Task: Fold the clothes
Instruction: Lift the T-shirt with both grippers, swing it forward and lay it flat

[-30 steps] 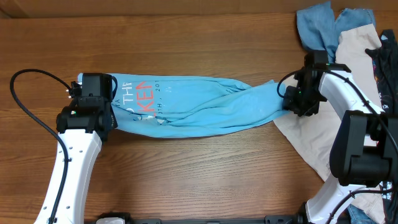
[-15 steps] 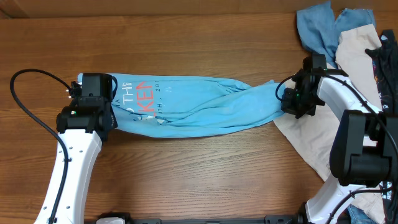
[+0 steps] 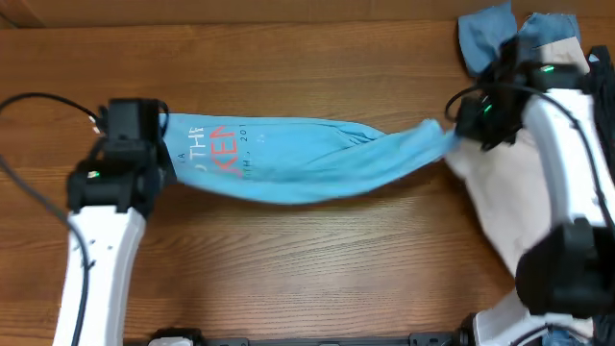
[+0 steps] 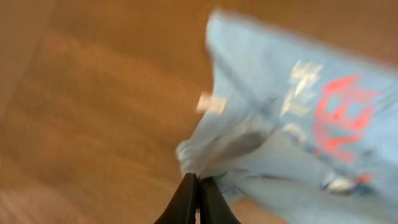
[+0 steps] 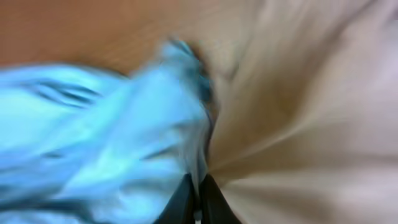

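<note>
The sky-blue T-shirt [image 3: 298,159] with white and red lettering is stretched left to right across the table, bunched into a long band. My left gripper [image 3: 161,144] is shut on its left end; the left wrist view shows the closed fingers [image 4: 198,186] pinching the shirt's edge [image 4: 292,124]. My right gripper [image 3: 461,130] is shut on its right end; the right wrist view shows the fingers [image 5: 198,186] pinching blue cloth [image 5: 112,137]. Both wrist views are blurred.
A beige garment [image 3: 519,207] lies under and beside the right gripper, also in the right wrist view [image 5: 311,124]. A dusty blue garment [image 3: 485,38] and black cloth [image 3: 601,91] lie at the far right. The table [image 3: 307,269] is brown wood.
Both arms have lifted and pulled apart, the left further left, the right up and to the right. The shirt is pulled tauter and narrower between them.
</note>
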Controlling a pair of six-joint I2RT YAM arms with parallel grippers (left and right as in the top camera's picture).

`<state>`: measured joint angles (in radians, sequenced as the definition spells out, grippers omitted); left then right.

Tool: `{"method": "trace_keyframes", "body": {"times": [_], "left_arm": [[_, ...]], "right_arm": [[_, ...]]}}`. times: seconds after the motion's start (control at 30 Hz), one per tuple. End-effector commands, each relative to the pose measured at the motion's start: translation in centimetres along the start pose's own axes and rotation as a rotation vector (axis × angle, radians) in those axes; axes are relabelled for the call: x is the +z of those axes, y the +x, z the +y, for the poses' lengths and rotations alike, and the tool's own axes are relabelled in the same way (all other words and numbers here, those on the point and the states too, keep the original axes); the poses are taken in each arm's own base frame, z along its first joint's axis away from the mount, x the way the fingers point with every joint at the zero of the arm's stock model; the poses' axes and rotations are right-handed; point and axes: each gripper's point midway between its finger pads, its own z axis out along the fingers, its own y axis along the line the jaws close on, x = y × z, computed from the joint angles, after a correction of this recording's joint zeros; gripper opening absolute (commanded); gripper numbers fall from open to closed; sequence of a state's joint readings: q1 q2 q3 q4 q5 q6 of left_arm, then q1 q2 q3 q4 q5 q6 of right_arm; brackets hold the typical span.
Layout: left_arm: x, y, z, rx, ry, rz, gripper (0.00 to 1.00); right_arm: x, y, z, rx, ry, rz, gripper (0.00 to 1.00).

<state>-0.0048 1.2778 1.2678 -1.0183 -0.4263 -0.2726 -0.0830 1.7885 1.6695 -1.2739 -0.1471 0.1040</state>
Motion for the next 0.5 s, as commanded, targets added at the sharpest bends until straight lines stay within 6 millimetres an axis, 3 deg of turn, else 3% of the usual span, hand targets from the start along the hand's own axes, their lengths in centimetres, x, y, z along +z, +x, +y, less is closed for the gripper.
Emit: {"method": "trace_keyframes", "body": {"times": [0.0,0.1,0.17,0.27,0.47], "left_arm": [[-5.8,-4.4,1.1,-0.034,0.076,-0.169,0.04],[-8.8,-5.9,2.0,-0.040,0.089,-0.232,0.04],[-10.5,-6.6,2.7,-0.048,0.096,-0.269,0.04],[-11.9,-7.0,3.2,-0.058,0.104,-0.305,0.04],[-12.0,-6.4,3.5,-0.044,0.092,-0.290,0.04]], "right_arm": [[-9.2,-2.4,2.3,-0.046,-0.055,-0.240,0.04],[-13.2,-2.2,3.0,-0.062,-0.066,-0.313,0.04],[-14.6,-1.9,3.1,-0.070,-0.068,-0.338,0.04],[-14.7,-1.5,2.9,-0.066,-0.058,-0.326,0.04],[-14.3,-0.6,2.7,-0.060,-0.052,-0.288,0.04]]}}
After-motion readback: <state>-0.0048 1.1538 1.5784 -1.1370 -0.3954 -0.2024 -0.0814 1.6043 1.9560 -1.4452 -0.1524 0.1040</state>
